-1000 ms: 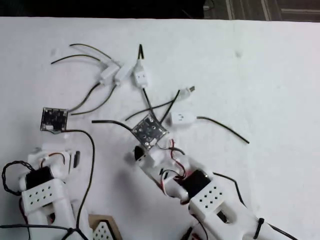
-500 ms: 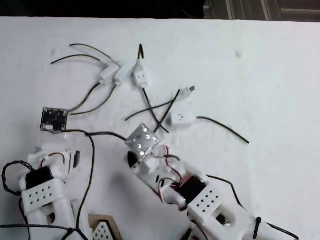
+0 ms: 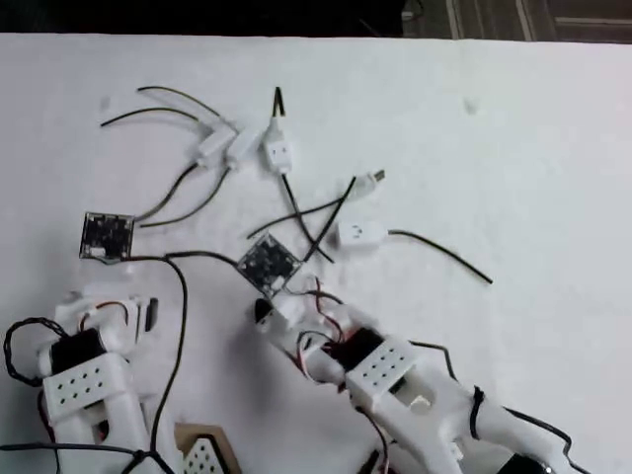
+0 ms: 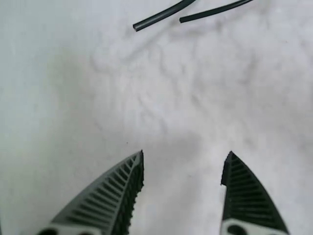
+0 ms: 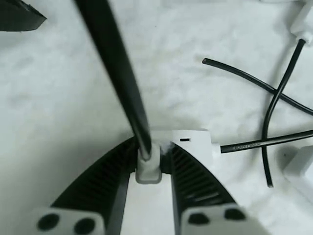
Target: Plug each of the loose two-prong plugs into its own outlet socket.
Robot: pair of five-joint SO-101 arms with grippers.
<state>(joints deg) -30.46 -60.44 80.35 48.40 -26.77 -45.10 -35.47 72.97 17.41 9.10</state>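
My right gripper (image 5: 149, 147) is shut on a white plug, clamped at the collar where its black cable (image 5: 112, 68) comes out. From above, the camera board on the right gripper shows as a dark square. A second dark square at the left is my left gripper's own camera board. My left gripper (image 4: 183, 159) hangs open over bare table. Loose white plugs on short cables lie farther back: one (image 3: 279, 150), a pair (image 3: 225, 146), another (image 3: 360, 233) and a small one (image 3: 373, 179).
Black cables cross the middle of the white table (image 3: 513, 148). One cable (image 3: 181, 296) runs from the left wrist camera's board toward the front edge, between the two arms. Two cable ends (image 4: 161, 17) lie ahead of the left gripper. A brown piece (image 3: 197, 444) sits at the front.
My right gripper has swung left and a little back with the plug, and the wrist camera's board now looks dark. The left arm has not moved.
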